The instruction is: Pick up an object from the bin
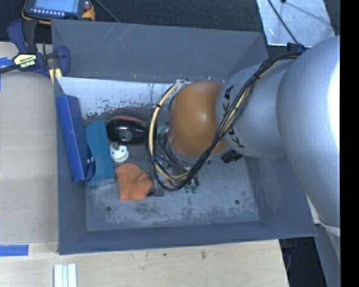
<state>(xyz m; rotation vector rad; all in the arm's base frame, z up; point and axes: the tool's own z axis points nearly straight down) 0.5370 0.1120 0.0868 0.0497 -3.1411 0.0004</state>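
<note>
A crumpled orange cloth-like piece (133,182) lies left of centre on the floor of the grey bin (185,211), nearest the arm's working end. Just beyond it sit a small white knob (118,153), a black rounded object (128,130) and a teal block (100,153). A blue slab (69,137) leans on the left wall. These 5 things crowd together, probably nudged there. The orange-covered wrist (194,121) hangs low beside them and hides the gripper, so I cannot tell whether it is spread, pressed together or pinching anything.
</note>
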